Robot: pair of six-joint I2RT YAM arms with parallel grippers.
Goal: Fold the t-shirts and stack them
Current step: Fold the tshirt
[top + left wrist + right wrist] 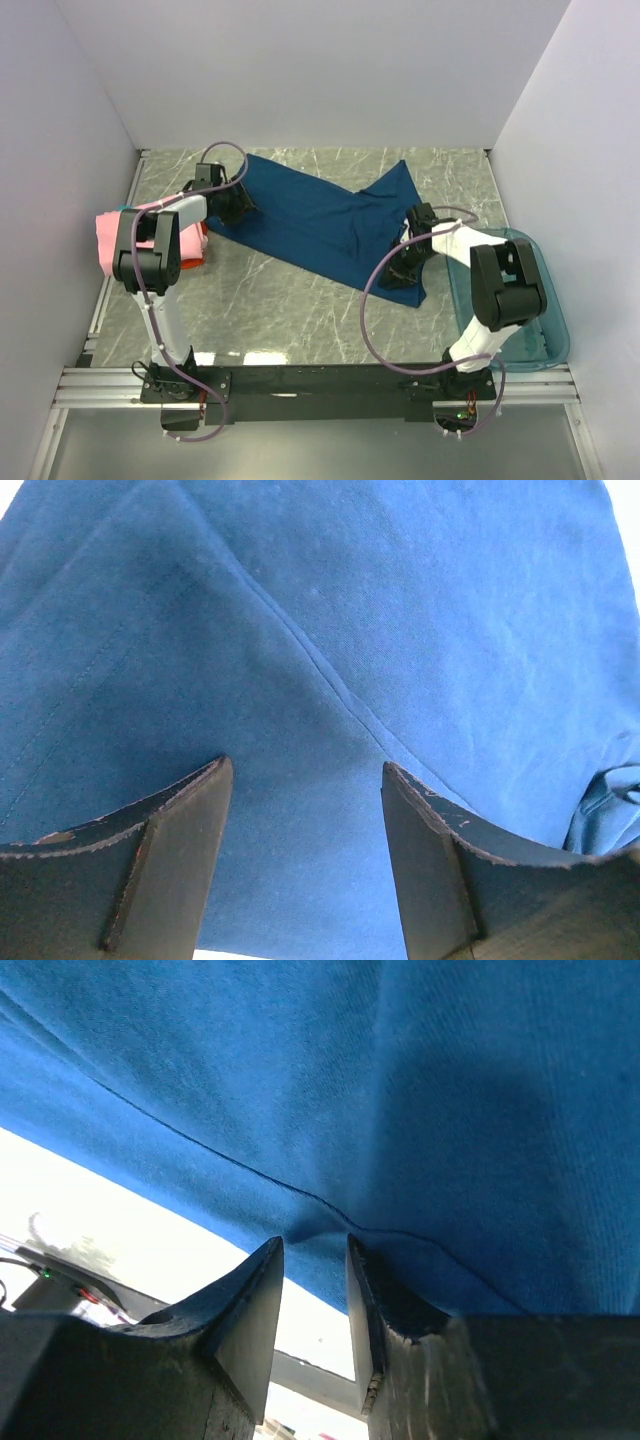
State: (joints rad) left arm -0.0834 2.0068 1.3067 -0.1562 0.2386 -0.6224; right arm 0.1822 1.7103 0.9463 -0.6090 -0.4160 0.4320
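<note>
Grey marbled surface (pixel 300 310). Translucent teal tub (pixel 545 330) sits at its near right corner. Pink t-shirt (pixel 108 240) and orange t-shirt (pixel 195 250) bunch at the left edge, under the left arm (pixel 150 250). Soft navy t-shirt (pixel 310 215) sprawls mid-surface, with the left hand (pixel 305 770) wide above it and the right hand (pixel 315 1245) part open over its hem.

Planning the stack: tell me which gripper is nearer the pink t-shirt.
Left. The left gripper is just right of the pink t-shirt, over the navy t-shirt; the right gripper is part open over its opposite end.
</note>
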